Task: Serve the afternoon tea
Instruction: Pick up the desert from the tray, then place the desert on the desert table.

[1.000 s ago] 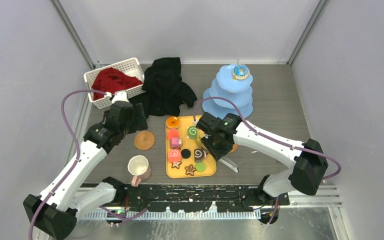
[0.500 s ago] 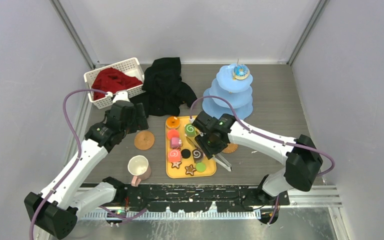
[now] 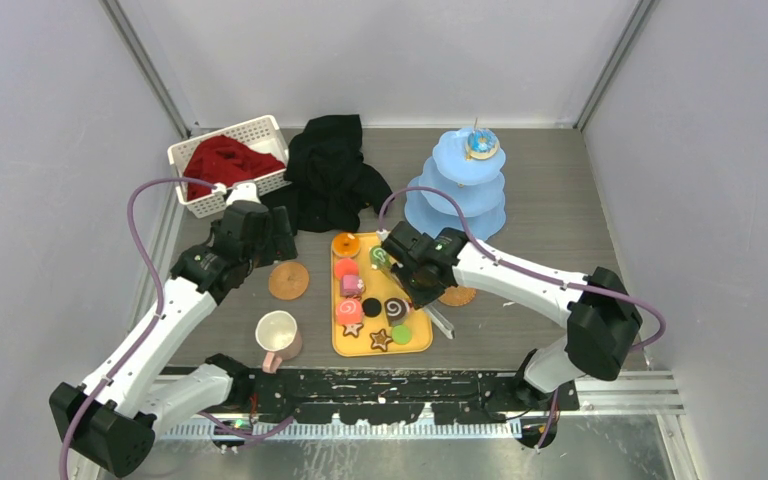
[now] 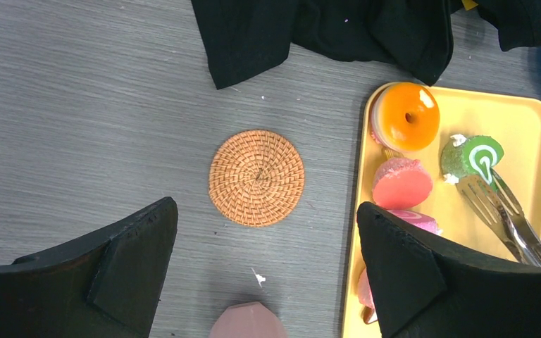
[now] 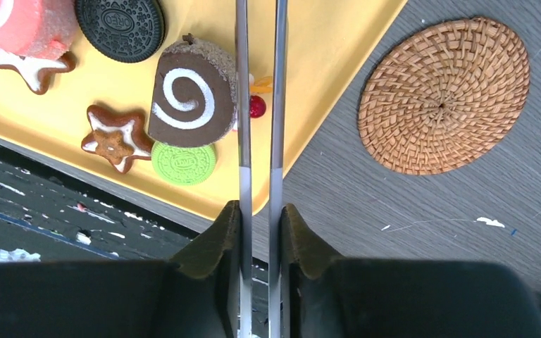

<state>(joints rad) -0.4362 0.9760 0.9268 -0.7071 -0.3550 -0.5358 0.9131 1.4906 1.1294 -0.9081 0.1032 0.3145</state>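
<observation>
Toy sweets lie on the flat yellow tray [image 3: 418, 340]: an orange donut [image 4: 404, 116], a green swirl roll [image 4: 473, 156], a brown swirl roll [image 5: 190, 102], star cookies [image 5: 116, 137]. My right gripper [image 5: 260, 211] is shut on metal tongs [image 5: 259, 105] held over the tray; their tips [image 4: 489, 201] are beside the green roll. My left gripper [image 4: 268, 274] is open and empty above a woven coaster [image 4: 256, 177]. The cream mug [image 3: 278, 335] stands left of the tray. The pale-blue stand [image 3: 457, 185] carries a blue donut [image 3: 481, 143] on top. The grey metal mug is out of view.
A white basket with red cloth [image 3: 228, 160] and a black cloth [image 3: 332, 175] lie at the back left. A second woven coaster [image 5: 442, 95] lies right of the tray. The table's near edge [image 5: 56, 211] is just in front of the tray.
My right arm has moved left and away from the front edge, bringing the tongs further over the tray toward the green swirl roll. The left arm has barely moved.
</observation>
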